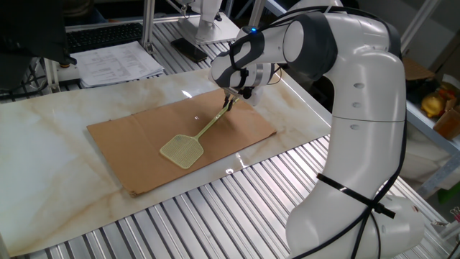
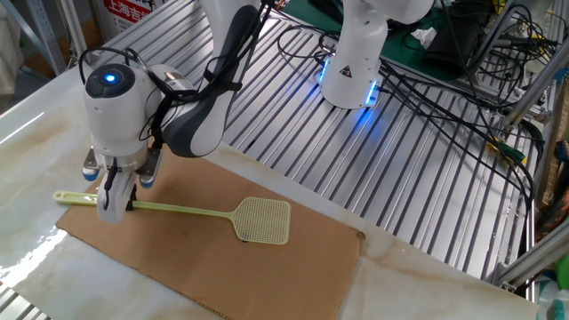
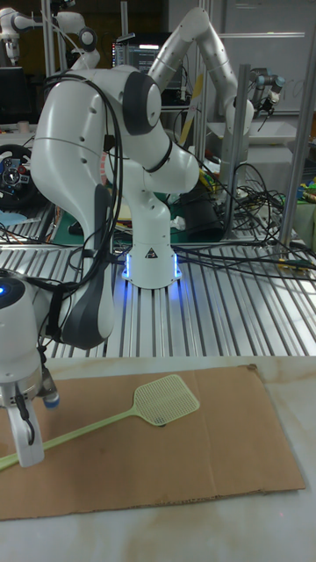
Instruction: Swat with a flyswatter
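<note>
Flyswatter (image 2: 263, 220), light flexing plastic likely to whip, lying flat on cardboard sheet (image 1: 122, 151), best gripped near handle end, where gripper (image 2: 118, 202) is clamping its jaws around the thin handle.

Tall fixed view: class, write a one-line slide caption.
End effector closed on the flyswatter handle, mesh head resting on the cardboard sheet.
</note>
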Controlling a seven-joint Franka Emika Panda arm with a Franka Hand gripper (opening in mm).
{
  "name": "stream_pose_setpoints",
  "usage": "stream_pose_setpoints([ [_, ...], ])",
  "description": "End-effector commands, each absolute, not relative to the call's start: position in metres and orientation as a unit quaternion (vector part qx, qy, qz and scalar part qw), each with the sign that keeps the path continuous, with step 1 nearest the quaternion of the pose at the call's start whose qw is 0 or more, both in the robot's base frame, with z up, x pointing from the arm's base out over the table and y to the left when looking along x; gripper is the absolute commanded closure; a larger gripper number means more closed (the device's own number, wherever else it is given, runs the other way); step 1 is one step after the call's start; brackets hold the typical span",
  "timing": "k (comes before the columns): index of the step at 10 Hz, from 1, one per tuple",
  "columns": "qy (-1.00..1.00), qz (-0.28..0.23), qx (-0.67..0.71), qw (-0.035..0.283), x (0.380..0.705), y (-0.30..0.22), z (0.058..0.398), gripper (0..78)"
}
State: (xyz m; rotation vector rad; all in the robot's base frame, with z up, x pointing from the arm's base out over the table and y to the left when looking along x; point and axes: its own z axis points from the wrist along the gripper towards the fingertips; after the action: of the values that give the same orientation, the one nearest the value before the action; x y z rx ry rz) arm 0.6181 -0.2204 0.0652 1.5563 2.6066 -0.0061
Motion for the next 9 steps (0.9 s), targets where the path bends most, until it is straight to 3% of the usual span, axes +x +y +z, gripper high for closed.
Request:
stream_pose_setpoints([
  [1,0.857,-0.003,0.512,0.052,0.618,-0.221,0.065,76.4],
  [6,0.857,-0.003,0.512,0.052,0.618,-0.221,0.065,76.4],
  [7,0.899,-0.007,0.436,0.049,0.609,-0.203,0.195,76.4],
  [9,0.916,-0.009,0.399,0.048,0.606,-0.200,0.205,76.4],
])
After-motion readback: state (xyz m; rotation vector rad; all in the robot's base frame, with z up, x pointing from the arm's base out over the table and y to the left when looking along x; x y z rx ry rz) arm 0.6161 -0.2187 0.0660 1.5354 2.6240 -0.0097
